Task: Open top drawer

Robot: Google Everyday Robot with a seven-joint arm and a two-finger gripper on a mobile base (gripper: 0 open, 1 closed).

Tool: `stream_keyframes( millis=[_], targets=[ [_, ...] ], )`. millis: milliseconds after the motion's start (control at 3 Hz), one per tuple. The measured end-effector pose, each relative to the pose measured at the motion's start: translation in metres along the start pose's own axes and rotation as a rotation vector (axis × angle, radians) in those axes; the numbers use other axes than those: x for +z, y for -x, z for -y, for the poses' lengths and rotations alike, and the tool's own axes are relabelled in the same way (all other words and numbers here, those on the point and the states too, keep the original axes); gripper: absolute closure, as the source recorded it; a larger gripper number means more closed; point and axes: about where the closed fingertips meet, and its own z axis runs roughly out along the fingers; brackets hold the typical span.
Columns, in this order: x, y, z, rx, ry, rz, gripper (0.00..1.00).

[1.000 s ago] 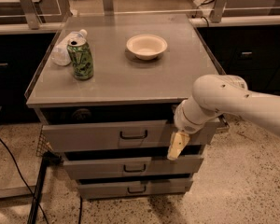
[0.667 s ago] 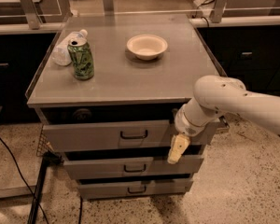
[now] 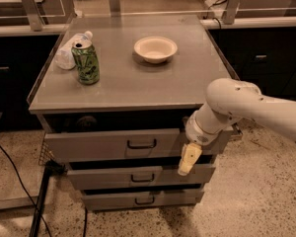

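Observation:
The top drawer [image 3: 103, 145] is the widest grey front under the cabinet top, with a small dark bar handle [image 3: 141, 144] at its centre. It stands slightly out, with a dark gap above it. My gripper [image 3: 188, 160] hangs from the white arm [image 3: 232, 107] in front of the drawer's right end. It is to the right of the handle, and its yellowish tip points down over the middle drawer's front.
On the cabinet top [image 3: 133, 83] stand a green can [image 3: 86, 62], a crumpled plastic bottle [image 3: 68, 51] and a white bowl [image 3: 155, 49]. Two narrower drawers [image 3: 138, 177] lie below. A dark pole and cable [image 3: 42, 201] are on the floor at left. Dark cabinets stand on both sides.
My gripper has shifted very slightly down and to the right. The drawer and the objects on top have not moved.

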Motion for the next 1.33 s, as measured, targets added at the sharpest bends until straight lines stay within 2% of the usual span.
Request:
stream_keyframes(
  millis=[333,667,1000,1333],
  targets=[
    [-0.003,0.001,0.0,0.0,0.0,0.0,0.0],
    [-0.006,-0.001,-0.012,0.005,0.036,0.005,0.0],
    [-0.01,0.0,-0.018,0.005,0.051,0.007,0.0],
    [-0.023,-0.001,-0.061,0.002,0.17,0.019,0.0]
  ],
)
